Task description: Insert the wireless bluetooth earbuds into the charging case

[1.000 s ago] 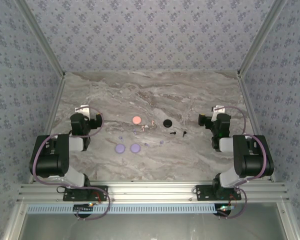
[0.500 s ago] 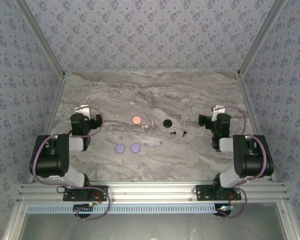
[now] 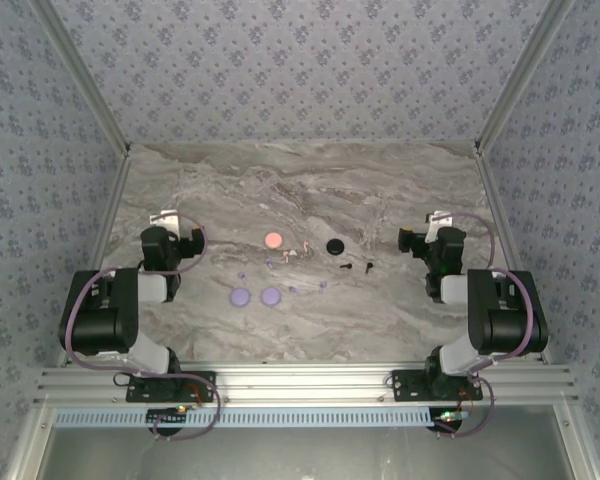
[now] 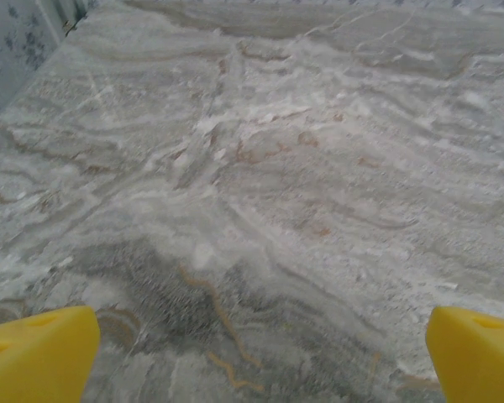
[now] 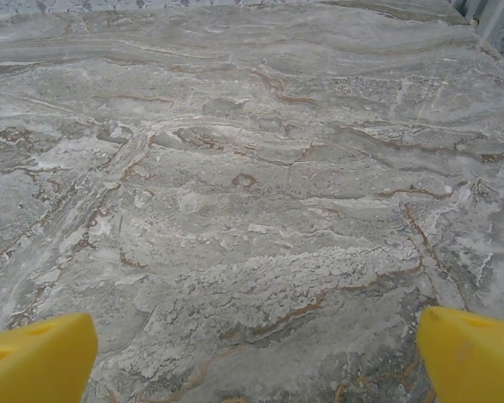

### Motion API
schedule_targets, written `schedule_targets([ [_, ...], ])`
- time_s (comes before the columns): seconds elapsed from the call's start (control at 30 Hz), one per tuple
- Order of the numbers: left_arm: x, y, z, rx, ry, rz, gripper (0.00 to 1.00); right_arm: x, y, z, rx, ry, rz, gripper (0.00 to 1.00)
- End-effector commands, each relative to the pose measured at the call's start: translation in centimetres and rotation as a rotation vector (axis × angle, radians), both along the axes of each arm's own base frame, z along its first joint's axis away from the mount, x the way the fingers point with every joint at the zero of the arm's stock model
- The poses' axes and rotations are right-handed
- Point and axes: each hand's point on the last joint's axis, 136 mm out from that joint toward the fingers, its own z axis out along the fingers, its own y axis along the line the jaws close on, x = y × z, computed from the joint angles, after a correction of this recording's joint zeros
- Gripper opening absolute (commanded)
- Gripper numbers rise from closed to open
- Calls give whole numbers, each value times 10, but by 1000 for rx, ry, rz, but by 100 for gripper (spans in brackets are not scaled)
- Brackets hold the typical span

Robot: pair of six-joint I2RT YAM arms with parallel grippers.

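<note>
**Marble tabletop, earbuds loose in the middle, both my end effectors empty**

Grey-veined marble lies bare in front of each of my wrist cameras. My left end effector (image 3: 168, 224) sits at the left side of the tabletop (image 3: 400, 190), with its jaws spread wide and nothing between them. In the left wrist view its yellow fingers (image 4: 38, 357) stand at the two bottom corners over plain stone. My right end effector (image 3: 439, 224) sits at the right side, just as wide and just as empty. Its yellow fingers (image 5: 35, 359) frame bare marble too.

The earbuds lie scattered on the tabletop between my two arms, well apart from both end effectors.
- The pale pink earbuds (image 3: 300, 251) are near the centre, between a pink disc (image 3: 272, 240) on their left and a black disc (image 3: 333, 245) on their right.
- The black earbuds (image 3: 349, 267) lie just in front of the black disc, with a small gap between the two of them.
- The lavender earbuds (image 3: 323, 285) are spread more loosely around two lavender discs (image 3: 241, 297) that lie side by side nearer to me.

All the pieces rest flat on the stone, and I touch none of them. They are too small for me to tell which way each one faces.
</note>
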Motion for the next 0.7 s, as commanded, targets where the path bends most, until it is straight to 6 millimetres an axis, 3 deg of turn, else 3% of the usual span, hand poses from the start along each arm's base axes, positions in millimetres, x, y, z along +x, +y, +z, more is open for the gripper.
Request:
schedule_targets([
  [0.0,0,4,41,25,-51,57,99,9,0,22,16,1,15,100],
  [0.13,-13,-8,89,-50,-79,56,99,8,11,48,53,65,58,100],
  [0.23,-22,-18,105,-229,-41,74,99,0,26,64,101,106,90,100],
  [0.3,-30,-26,106,-336,2,94,99,-9,42,66,129,168,127,100],
  [0.47,-44,-75,97,-596,92,19,99,-33,100,68,141,365,254,100],
  [0.57,-46,-117,99,-707,114,-102,99,-46,134,57,98,487,333,100],
  [0.67,-43,-144,103,-694,137,-156,99,-54,164,41,51,590,395,100],
])
